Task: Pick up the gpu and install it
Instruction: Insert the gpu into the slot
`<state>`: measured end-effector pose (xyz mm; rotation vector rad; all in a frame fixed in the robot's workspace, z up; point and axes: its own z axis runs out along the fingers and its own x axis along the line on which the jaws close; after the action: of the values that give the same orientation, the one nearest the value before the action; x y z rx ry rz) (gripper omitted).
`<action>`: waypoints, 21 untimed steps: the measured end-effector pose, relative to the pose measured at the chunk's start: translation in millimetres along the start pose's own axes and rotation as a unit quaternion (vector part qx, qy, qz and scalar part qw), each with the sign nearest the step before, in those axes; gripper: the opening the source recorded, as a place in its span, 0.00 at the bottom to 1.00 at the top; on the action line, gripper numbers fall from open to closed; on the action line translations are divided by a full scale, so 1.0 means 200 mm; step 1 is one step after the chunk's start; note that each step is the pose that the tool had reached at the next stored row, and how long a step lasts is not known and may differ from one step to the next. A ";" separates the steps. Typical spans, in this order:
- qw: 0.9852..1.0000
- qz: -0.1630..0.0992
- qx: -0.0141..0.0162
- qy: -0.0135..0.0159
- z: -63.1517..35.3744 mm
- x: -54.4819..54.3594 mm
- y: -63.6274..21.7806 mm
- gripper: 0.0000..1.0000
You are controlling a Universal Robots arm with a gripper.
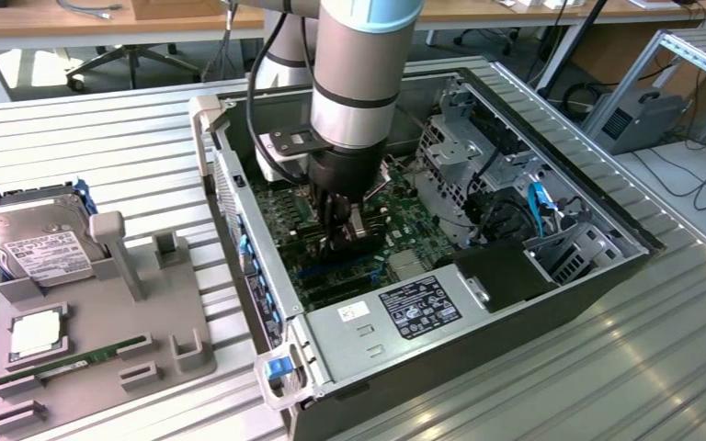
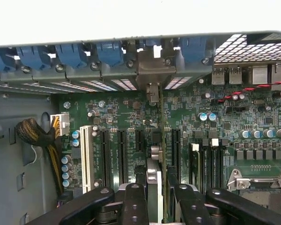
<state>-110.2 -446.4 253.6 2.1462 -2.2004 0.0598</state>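
My gripper [image 1: 338,225] is low inside the open PC case [image 1: 598,230], just over the green motherboard [image 1: 396,216]. It is shut on the gpu [image 1: 353,234], which stands on edge between the fingers. In the wrist view the gpu [image 2: 153,154] runs away from my gripper [image 2: 157,190], a thin edge between two black expansion slots [image 2: 122,150]. Its silver bracket [image 2: 152,75] meets the case's rear slot wall, between the blue latches [image 2: 107,51]. Whether the card's edge sits in a slot I cannot tell.
A grey fixture tray [image 1: 144,367] at the exterior view's left holds a silver hard drive [image 1: 34,243], a CPU [image 1: 37,333] and a RAM stick [image 1: 77,360]. Inside the case are the power supply [image 1: 415,308], the drive cage [image 1: 451,152] and a cable bundle [image 2: 33,133].
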 end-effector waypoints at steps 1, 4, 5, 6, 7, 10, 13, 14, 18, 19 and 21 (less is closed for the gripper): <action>1.000 0.000 0.000 0.000 0.001 0.00 0.000 0.27; 1.000 0.000 0.000 0.000 0.002 0.00 0.000 0.27; 1.000 0.000 0.000 0.000 0.002 0.00 0.000 0.27; 1.000 0.000 0.000 0.000 0.002 0.00 0.000 0.27; 1.000 0.000 0.000 0.000 0.002 0.00 0.000 0.27; 1.000 0.000 0.000 0.000 0.002 0.00 0.000 0.28; 1.000 0.000 0.000 0.000 0.002 0.00 0.000 0.35; 1.000 0.000 0.000 0.000 0.002 0.00 0.000 0.35; 1.000 0.000 0.000 0.000 -0.008 0.00 0.000 0.35; 1.000 0.000 0.000 0.000 -0.017 0.00 0.000 0.35; 1.000 0.000 0.000 0.000 -0.036 0.00 0.001 0.35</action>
<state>-110.2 -446.4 260.8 2.1463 -2.2007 0.0597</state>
